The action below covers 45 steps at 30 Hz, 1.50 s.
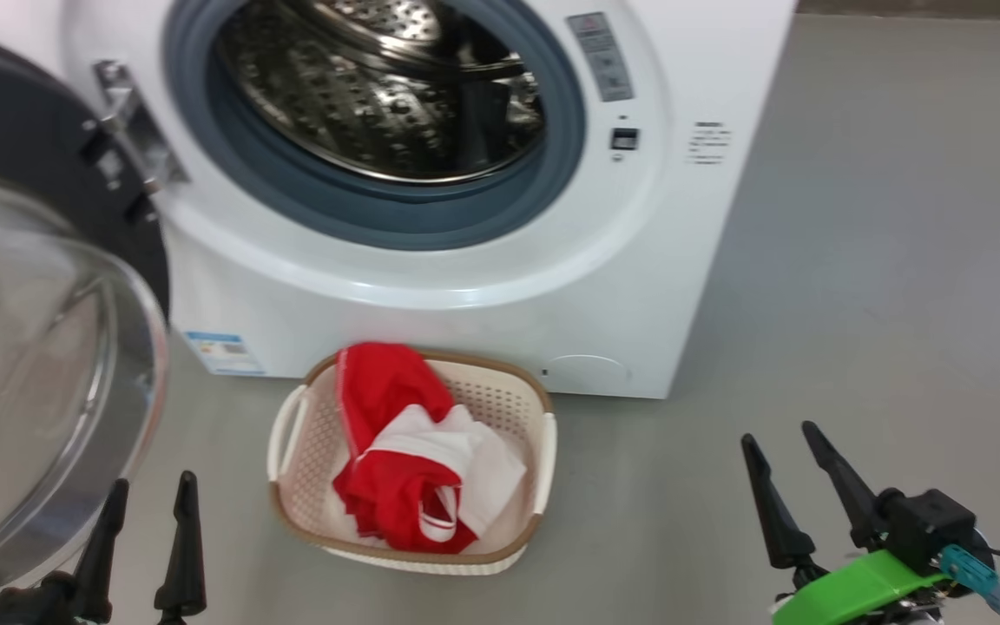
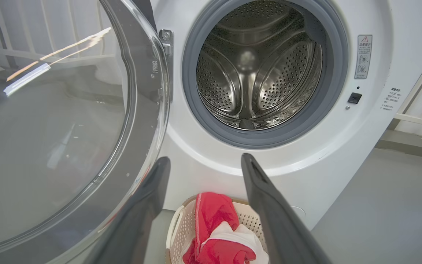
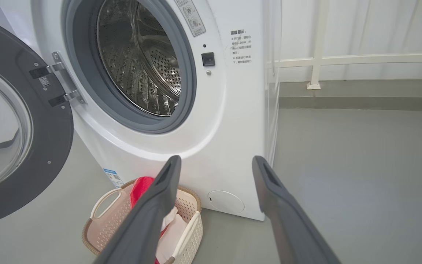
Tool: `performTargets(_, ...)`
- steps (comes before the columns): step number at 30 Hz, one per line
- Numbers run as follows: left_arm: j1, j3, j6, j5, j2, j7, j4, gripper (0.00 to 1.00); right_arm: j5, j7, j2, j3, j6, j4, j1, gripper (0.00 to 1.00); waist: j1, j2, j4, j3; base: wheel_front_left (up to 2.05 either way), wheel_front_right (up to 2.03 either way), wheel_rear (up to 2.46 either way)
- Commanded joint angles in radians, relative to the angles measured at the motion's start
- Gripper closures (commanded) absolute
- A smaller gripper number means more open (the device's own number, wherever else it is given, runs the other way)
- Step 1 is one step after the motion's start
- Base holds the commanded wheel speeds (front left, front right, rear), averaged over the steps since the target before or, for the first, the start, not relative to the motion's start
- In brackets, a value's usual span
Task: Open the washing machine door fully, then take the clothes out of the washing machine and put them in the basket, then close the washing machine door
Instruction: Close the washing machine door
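Risk sits with the last step now: the clothes (image 1: 404, 460) lie heaped in the basket (image 1: 543, 451) on the floor just before the washing machine (image 1: 465, 295), the drum (image 1: 387, 87) looks bare, and the washing machine door (image 1: 40, 347) hangs wide open at the left on its hinge (image 1: 131, 130). Left gripper (image 1: 153, 483) hovers low beside the door's glass bowl, fingers apart and holding nothing; right gripper (image 1: 778, 432) hovers over bare floor well to the right of the basket, fingers apart too, also free. What could spoil it? A push on that bulging glass may skid off the curve, I'd say, and a push close to the hinge would have little leverage, so the door might stop short of its latch socket (image 1: 624, 139). A finger trailing inside the rim could get pinched against the grey seal. Red fabric humps above the basket's back rim, though the door looks to swing above it. Now the writing: a grey warning sticker (image 1: 601, 56) with a red triangle beside the opening, text too small to read; a printed note (image 3: 241, 47) headed 温馨提示, finer lines below that I can't make out with certainty; a small blue label (image 1: 222, 351) low on the front, illegible; no brand name visible.
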Motion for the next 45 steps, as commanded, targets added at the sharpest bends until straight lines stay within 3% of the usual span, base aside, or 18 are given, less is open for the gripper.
performTargets(1, -0.01, 0.043, -0.003, -0.006, 0.013, -0.012, -0.017, 0.0, 0.002, -0.005, -0.012, 0.037, 0.002, -0.016, -0.045, 0.0, 0.0, 0.0, 0.06, -0.003, 0.0, 0.0, 0.0)
performTargets(22, 0.003, 0.085, -0.003, -0.011, -0.046, -0.012, 0.03, 0.0, 0.039, -0.005, -0.027, 0.156, 0.002, 0.051, -0.096, 0.0, 0.0, 0.0, 0.364, -0.043, 0.0, 0.0, 0.0)
performTargets(45, 0.061, 0.158, -0.003, -0.06, -0.068, -0.012, -0.052, 0.0, 0.084, -0.005, -0.03, 0.265, 0.002, 0.118, -0.203, 0.0, 0.0, 0.0, 0.399, -0.035, 0.0, 0.0, 0.0)
